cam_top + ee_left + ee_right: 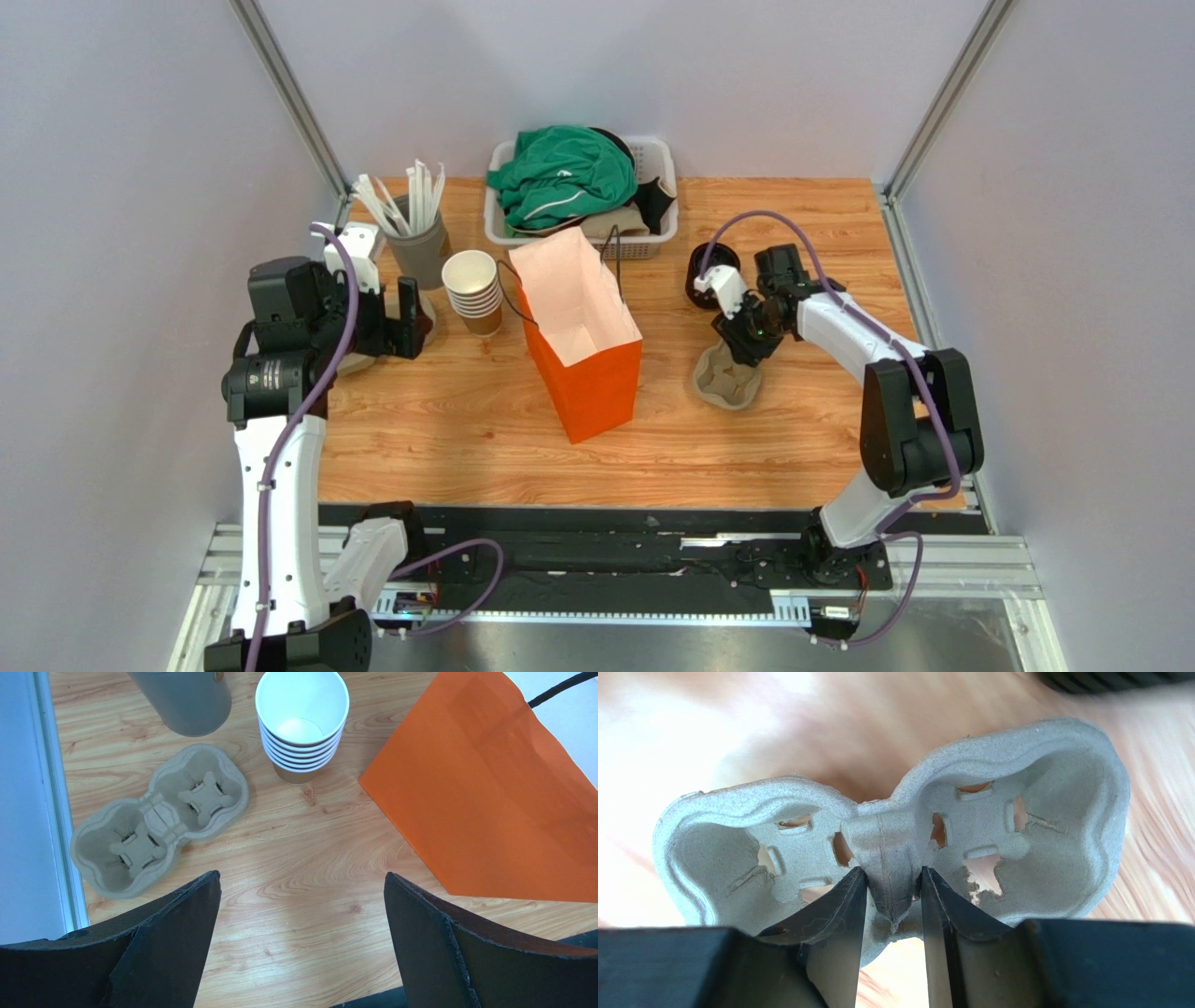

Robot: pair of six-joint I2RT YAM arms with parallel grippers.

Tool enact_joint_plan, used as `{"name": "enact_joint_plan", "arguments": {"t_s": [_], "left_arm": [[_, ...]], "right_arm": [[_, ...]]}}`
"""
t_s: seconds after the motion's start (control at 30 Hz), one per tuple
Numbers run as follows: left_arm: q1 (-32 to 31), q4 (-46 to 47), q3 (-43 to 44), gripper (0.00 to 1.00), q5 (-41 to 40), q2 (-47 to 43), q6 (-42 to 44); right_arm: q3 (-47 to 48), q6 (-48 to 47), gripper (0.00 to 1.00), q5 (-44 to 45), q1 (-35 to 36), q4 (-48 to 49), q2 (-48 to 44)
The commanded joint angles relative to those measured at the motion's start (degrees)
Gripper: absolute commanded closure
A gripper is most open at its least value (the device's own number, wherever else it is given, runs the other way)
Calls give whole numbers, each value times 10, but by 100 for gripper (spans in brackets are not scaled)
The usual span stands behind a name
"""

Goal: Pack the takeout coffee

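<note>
The lidded takeout coffee cup is not in any view. My right gripper (741,343) is shut on the middle ridge of a grey pulp two-cup carrier (727,381), right of the orange paper bag (582,343). In the right wrist view the fingers (843,903) pinch that ridge of the carrier (1046,812). I cannot tell whether the carrier rests on the table or hangs just above it. My left gripper (407,319) is open and empty (302,882) above bare wood, left of the bag (491,791).
A second pulp carrier (161,819) lies at the table's left edge. A stack of lidless paper cups (473,290) and a grey holder of straws (417,245) stand behind it. A black stack of lids (706,275) and a white basket (652,231) with green cloth are at the back.
</note>
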Motion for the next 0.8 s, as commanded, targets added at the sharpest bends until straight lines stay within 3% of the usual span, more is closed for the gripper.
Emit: {"name": "enact_joint_plan", "arguments": {"t_s": [0.0, 0.17, 0.47, 0.77], "left_arm": [[5, 11, -4, 5, 14, -7, -5], [5, 13, -5, 5, 17, -11, -6], [6, 12, -7, 5, 16, -15, -5], [6, 13, -10, 5, 18, -18, -5]], "right_arm": [[-4, 66, 64, 52, -40, 59, -19], [6, 95, 62, 60, -85, 73, -6], [2, 98, 49, 61, -86, 90, 3], [-16, 71, 46, 82, -87, 96, 8]]}}
